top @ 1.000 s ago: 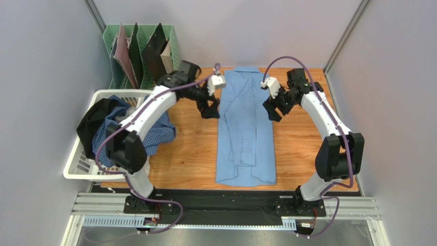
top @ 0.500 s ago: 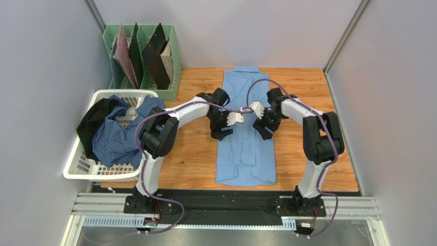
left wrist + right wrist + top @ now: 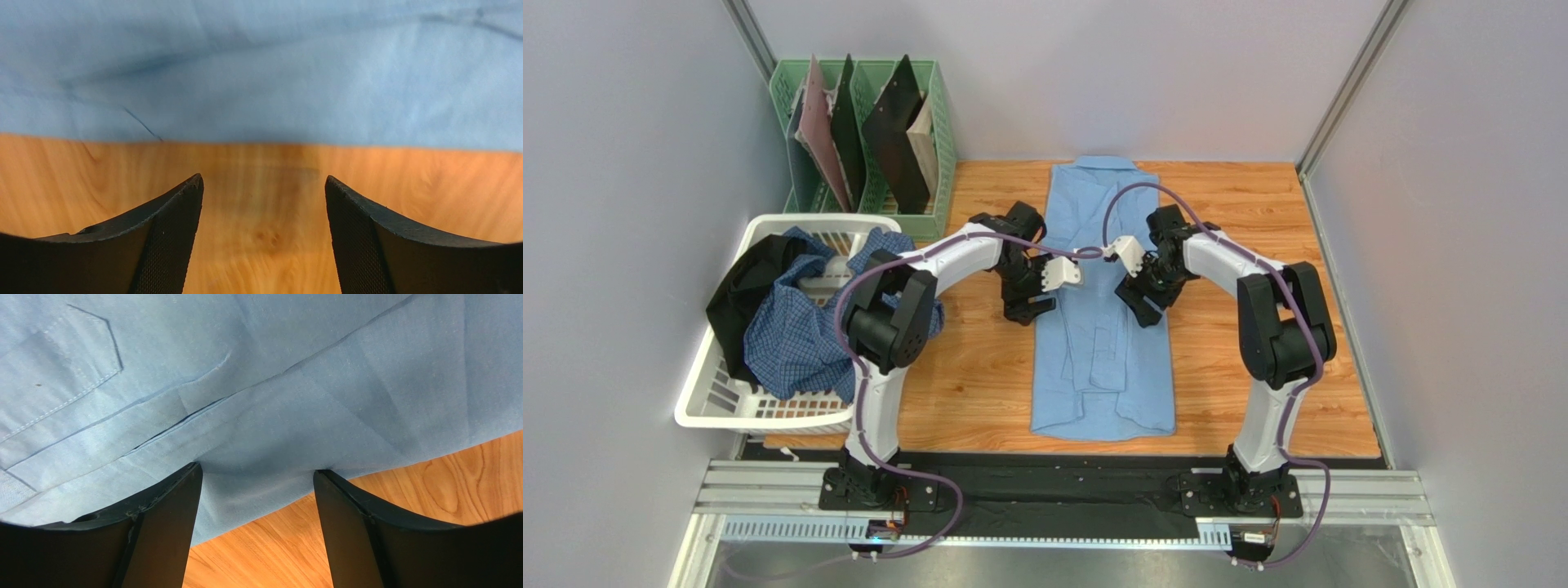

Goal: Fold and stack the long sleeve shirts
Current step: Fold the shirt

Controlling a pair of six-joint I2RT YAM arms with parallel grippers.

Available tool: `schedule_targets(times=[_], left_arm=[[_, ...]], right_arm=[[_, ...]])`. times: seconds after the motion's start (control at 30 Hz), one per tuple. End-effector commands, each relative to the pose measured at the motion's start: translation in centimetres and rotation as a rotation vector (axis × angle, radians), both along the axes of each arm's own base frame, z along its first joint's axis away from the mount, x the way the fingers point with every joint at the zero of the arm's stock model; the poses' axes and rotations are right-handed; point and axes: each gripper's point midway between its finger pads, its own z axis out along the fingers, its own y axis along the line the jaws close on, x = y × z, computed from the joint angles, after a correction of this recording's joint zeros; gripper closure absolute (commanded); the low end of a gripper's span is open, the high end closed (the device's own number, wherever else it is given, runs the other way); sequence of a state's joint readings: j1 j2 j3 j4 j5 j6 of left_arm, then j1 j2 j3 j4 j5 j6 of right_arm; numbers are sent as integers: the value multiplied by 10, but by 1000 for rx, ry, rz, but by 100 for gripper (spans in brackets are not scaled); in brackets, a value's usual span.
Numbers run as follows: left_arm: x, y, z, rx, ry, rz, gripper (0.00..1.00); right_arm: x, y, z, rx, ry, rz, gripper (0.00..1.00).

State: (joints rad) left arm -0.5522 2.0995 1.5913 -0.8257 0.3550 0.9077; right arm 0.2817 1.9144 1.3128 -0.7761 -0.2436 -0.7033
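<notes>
A plain light blue long sleeve shirt (image 3: 1100,312) lies flat down the middle of the wooden table, collar at the far end, sleeves folded in over the body. My left gripper (image 3: 1026,303) is low at the shirt's left edge, about halfway along. In the left wrist view it (image 3: 263,180) is open over bare wood, the shirt's edge (image 3: 264,92) just beyond the tips. My right gripper (image 3: 1140,303) is at the opposite edge. It (image 3: 256,468) is open, with the shirt's side edge (image 3: 258,490) lying flat between its fingertips. A blue-and-white checked shirt (image 3: 803,333) is bunched in the basket.
A white laundry basket (image 3: 707,395) stands at the left edge, holding the checked shirt and a black garment (image 3: 744,292). A green file rack (image 3: 940,116) with dark folders stands at the back left. Grey walls close in both sides.
Both arms dropped to the shirt's two side edges. Both grippers narrowed a little. The shirt shifted slightly left.
</notes>
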Motion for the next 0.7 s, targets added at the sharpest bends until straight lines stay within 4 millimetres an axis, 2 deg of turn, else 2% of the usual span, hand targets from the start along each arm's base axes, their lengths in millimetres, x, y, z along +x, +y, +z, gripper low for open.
schedule_targets(times=[0.0, 0.03, 0.1, 0.13, 0.2, 0.23, 0.3, 0.33, 0.4, 0.43, 0.47, 0.57, 0.67], left_arm=[[-27, -3, 58, -147, -26, -62, 21], [-41, 0, 75, -185, -44, -73, 21], [-64, -3, 90, -268, -22, -88, 21], [-84, 3, 95, -296, -24, -97, 21], [-112, 0, 96, -338, -3, -138, 22], [-130, 6, 89, -339, -13, -161, 23], [-153, 3, 79, -325, -47, -224, 23], [-162, 3, 71, -332, -73, -238, 24], [-173, -2, 62, -314, -96, -277, 26], [-178, -3, 56, -308, -95, -290, 28], [-185, -6, 52, -297, -95, -319, 29], [-200, -12, 40, -257, -138, -400, 30], [-209, -14, 28, -217, -172, -456, 30]], right_arm=[[0, 2, 53, 113, -100, 18, 29], [-8, 0, 61, 138, -119, 43, 29], [-18, -4, 78, 132, -215, 166, 29], [-39, -7, 85, 145, -251, 215, 29], [-60, -6, 94, 164, -308, 306, 30], [-82, -1, 100, 208, -333, 345, 32], [-109, 4, 95, 225, -330, 422, 34], [-133, 10, 79, 226, -295, 470, 37], [-151, 15, 79, 218, -352, 536, 39], [-161, 19, 71, 190, -360, 597, 41], [-174, 16, 59, 169, -361, 621, 41], [-201, 12, 36, 127, -331, 708, 41], [-214, 10, 25, 94, -318, 765, 40]])
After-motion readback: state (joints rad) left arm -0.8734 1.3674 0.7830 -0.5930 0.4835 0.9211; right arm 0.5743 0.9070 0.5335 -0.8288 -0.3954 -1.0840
